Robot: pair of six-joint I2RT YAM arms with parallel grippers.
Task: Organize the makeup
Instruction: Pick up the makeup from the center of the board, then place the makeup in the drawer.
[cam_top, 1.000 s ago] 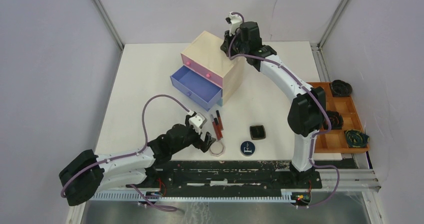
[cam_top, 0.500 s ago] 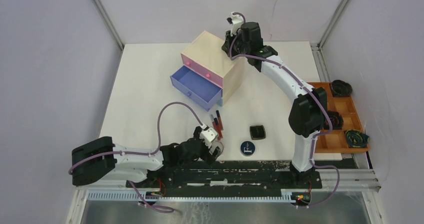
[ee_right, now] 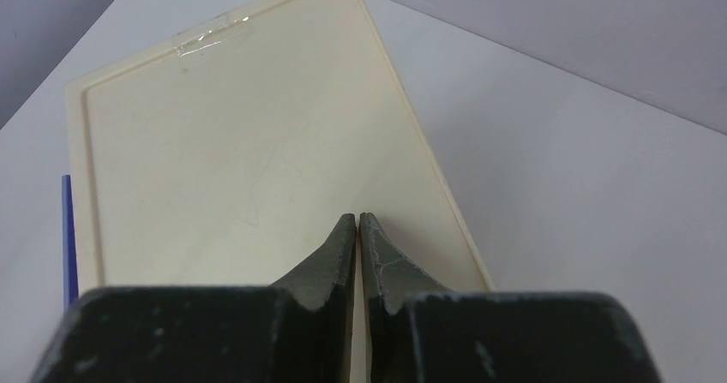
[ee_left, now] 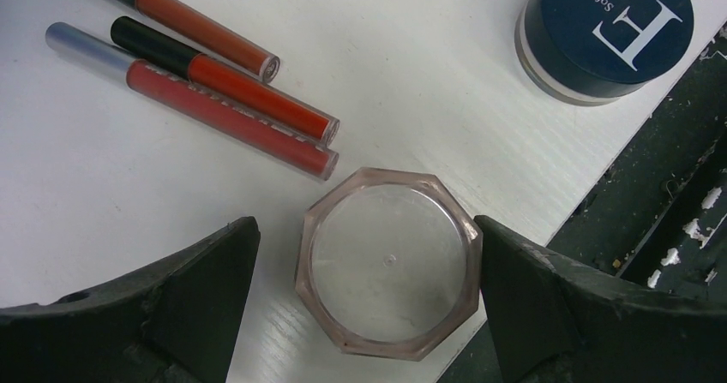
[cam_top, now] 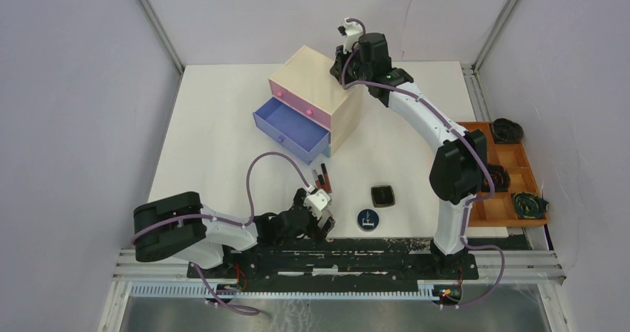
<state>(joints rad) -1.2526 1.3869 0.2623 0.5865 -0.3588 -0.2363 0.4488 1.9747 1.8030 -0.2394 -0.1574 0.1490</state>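
Right now the left gripper [ee_left: 364,237] is spread wide and holds nothing, with the pale octagonal jar [ee_left: 390,263] standing upright between its fingers [ee_left: 206,289]. One finger looks to be at the jar's rim, while the other stands clear of it. The grasp should go best if the gripper first shifts to centre the jar, then closes onto two opposite flat sides, not corners, so the jar does not twist.

Three slim tubes [ee_left: 227,109] lie just beyond the jar, and the nearest tip is close enough to be nudged. A round dark-blue compact [ee_left: 604,32] sits near the jar. The open purple drawer [cam_top: 291,128] is well beyond it.

The right gripper [ee_right: 357,229] is closed and empty over the beige box [ee_right: 240,169].
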